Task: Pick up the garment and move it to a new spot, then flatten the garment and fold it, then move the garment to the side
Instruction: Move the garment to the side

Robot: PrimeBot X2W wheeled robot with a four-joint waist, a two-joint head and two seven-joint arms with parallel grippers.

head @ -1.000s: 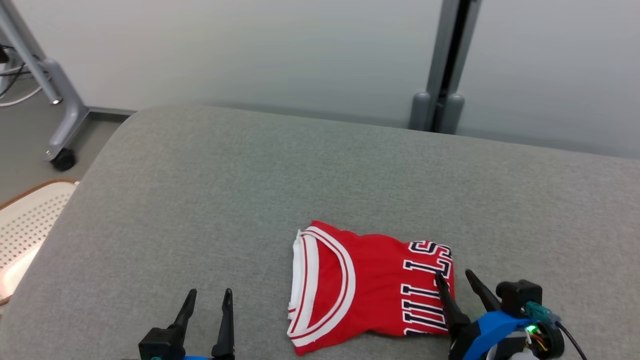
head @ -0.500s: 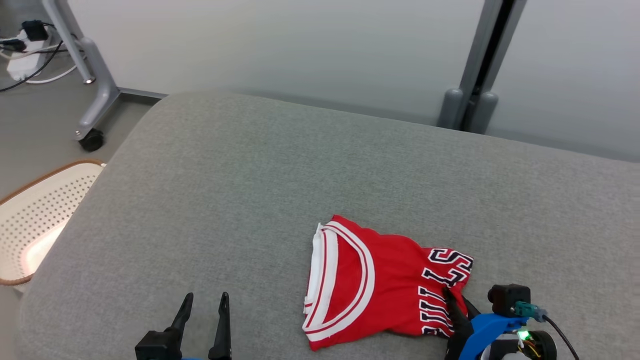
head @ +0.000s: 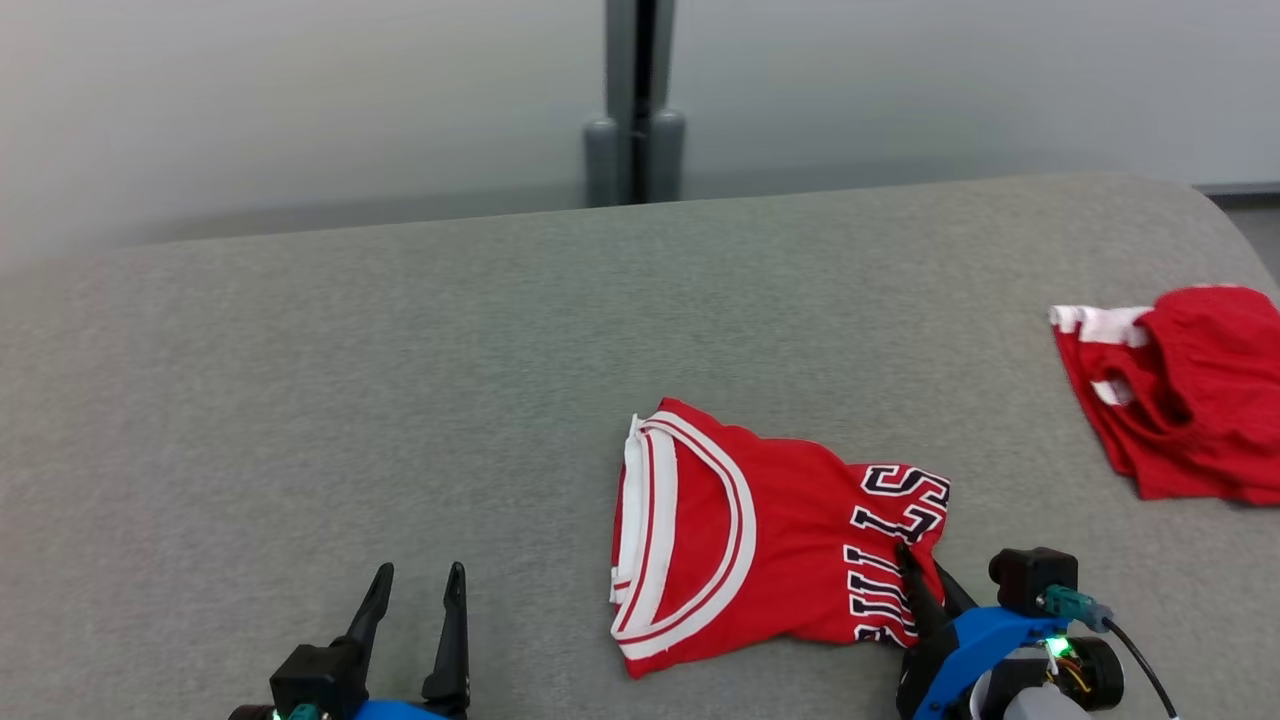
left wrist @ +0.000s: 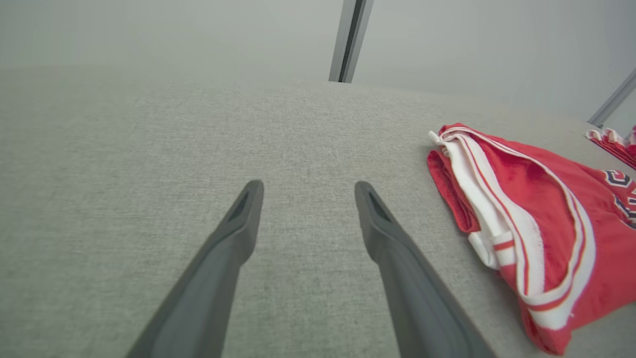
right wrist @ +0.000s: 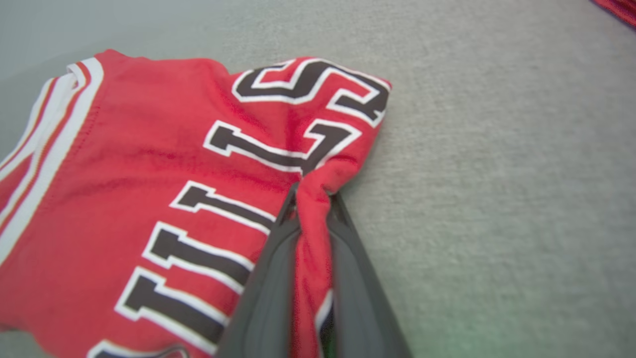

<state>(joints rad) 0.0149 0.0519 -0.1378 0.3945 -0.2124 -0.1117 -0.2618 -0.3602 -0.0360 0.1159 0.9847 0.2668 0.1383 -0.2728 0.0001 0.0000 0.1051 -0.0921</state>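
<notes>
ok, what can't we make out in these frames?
- Head view: jersey lettering's start, hidden by right gripper.
- Head view: second red garment, cut by the right edge.
- Right wrist view: how many layers are pinched; fabric bunches between the fingers.

Soft, even, bright light, faint shadows — wrist views bowed at edges, backgrounds hazy
</notes>
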